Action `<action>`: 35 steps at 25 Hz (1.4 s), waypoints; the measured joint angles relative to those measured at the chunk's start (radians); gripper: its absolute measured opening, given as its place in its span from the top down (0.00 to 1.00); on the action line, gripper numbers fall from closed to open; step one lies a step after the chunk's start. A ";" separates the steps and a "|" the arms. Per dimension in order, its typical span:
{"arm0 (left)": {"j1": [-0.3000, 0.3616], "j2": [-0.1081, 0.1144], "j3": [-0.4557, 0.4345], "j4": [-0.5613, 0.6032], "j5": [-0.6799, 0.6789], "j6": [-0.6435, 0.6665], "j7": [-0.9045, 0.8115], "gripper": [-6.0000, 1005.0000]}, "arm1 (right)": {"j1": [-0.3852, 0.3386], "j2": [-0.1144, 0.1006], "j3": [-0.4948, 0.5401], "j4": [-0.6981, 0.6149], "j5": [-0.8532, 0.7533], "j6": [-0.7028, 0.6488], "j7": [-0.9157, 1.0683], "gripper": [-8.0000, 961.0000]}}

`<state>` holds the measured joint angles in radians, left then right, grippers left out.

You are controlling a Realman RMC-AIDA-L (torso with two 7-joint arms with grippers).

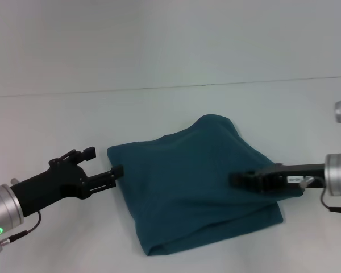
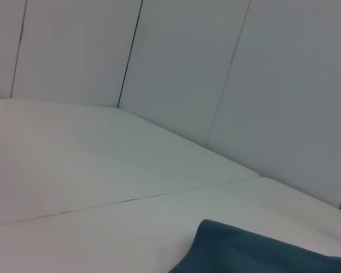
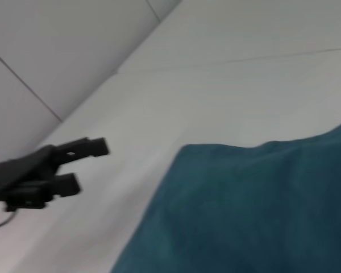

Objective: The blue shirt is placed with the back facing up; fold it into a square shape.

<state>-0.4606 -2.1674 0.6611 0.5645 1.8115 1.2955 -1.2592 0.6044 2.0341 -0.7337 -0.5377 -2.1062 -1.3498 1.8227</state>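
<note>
The blue shirt (image 1: pixel 193 187) lies folded into a rough square on the white table (image 1: pixel 159 62). The left claw (image 1: pixel 105 165) sits at the shirt's left edge, released, its fingers spread with the lower tip hovering clear of the fabric. The right claw (image 1: pixel 241 180) reaches over the shirt's right half; whether it is clenched cannot be told.

So the blue shirt (image 1: pixel 187 182) is already folded over into a rough, lumpy square, plain dark teal with no print. It lies flat on the white tabletop (image 1: pixel 159 68), closer to the near edge, one corner pointing toward the far edge.
</note>
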 joint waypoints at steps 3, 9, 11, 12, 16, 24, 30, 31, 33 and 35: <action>0.000 0.000 0.000 0.000 0.000 -0.002 0.000 0.05 | 0.017 0.014 -0.042 0.019 0.000 0.090 -0.008 0.99; 0.000 0.000 0.000 -0.001 0.000 -0.013 0.000 0.05 | 0.038 0.049 -0.116 0.024 0.002 0.222 -0.058 0.99; 0.000 0.001 0.000 -0.001 0.000 -0.014 0.000 0.05 | 0.044 0.051 -0.116 0.024 0.019 0.219 -0.087 0.99; 0.000 0.001 0.000 -0.002 0.000 -0.014 0.000 0.05 | 0.046 0.052 -0.115 0.024 0.032 0.211 -0.101 0.99; 0.001 0.002 0.000 -0.002 0.000 -0.014 -0.003 0.05 | 0.038 0.046 -0.107 0.007 0.079 0.159 -0.133 0.99; 0.008 0.003 0.008 0.001 0.014 0.006 -0.090 0.05 | -0.048 0.017 -0.028 -0.064 0.207 0.046 -0.143 0.96; 0.020 0.004 0.009 0.006 0.025 0.041 -0.140 0.05 | -0.082 -0.042 -0.010 -0.035 0.221 0.016 -0.099 0.87; 0.021 0.004 0.009 0.006 0.025 0.041 -0.140 0.05 | -0.084 -0.048 -0.011 -0.028 0.215 0.017 -0.090 0.86; 0.022 0.005 0.009 0.006 0.025 0.041 -0.140 0.05 | -0.087 -0.055 -0.012 -0.019 0.191 0.018 -0.082 0.85; 0.021 0.005 0.009 0.004 0.026 0.039 -0.140 0.05 | -0.086 -0.056 -0.013 -0.017 0.158 0.014 -0.081 0.87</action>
<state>-0.4393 -2.1629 0.6702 0.5689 1.8372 1.3347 -1.3993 0.5182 1.9780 -0.7462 -0.5543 -1.9482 -1.3354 1.7415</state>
